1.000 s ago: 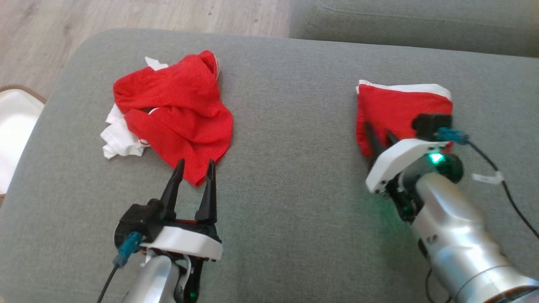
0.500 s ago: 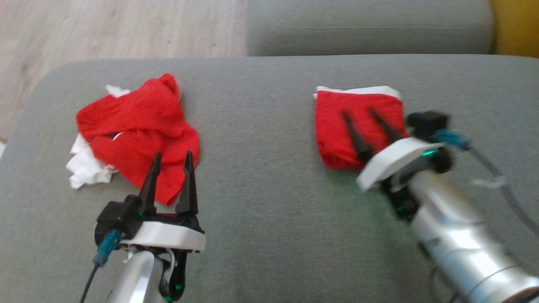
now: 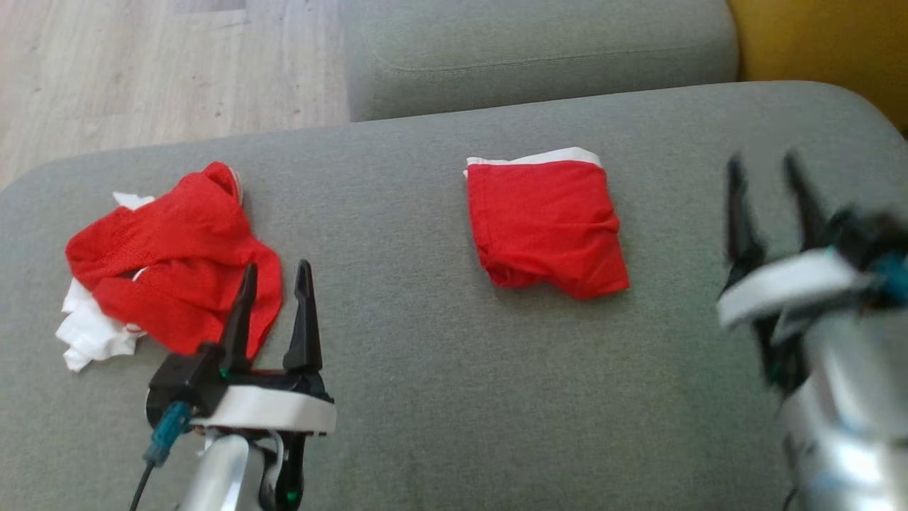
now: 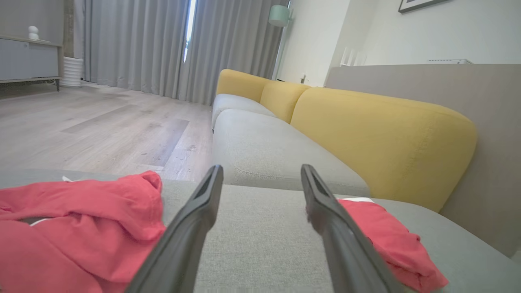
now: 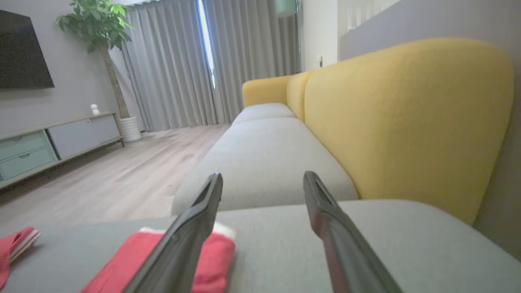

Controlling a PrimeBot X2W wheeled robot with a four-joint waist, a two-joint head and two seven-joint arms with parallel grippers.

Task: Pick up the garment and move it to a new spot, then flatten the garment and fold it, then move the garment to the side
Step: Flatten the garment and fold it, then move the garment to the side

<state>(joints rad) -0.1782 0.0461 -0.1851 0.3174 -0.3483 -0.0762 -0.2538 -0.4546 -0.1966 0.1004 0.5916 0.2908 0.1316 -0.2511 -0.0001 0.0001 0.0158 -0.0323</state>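
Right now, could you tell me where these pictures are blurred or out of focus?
Head view: the right tool is smeared by motion blur, while the folded garment and left tool are sharp. Left wrist view: the near fingers look soft. Right wrist view: slightly soft throughout, fingers softest.

The folded garment [image 3: 546, 223], red with a white band along its far edge, lies flat as a compact rectangle on the grey sofa seat [image 3: 425, 383], right of centre. A crumpled red-and-white garment [image 3: 170, 284] lies heaped well apart, at the left.
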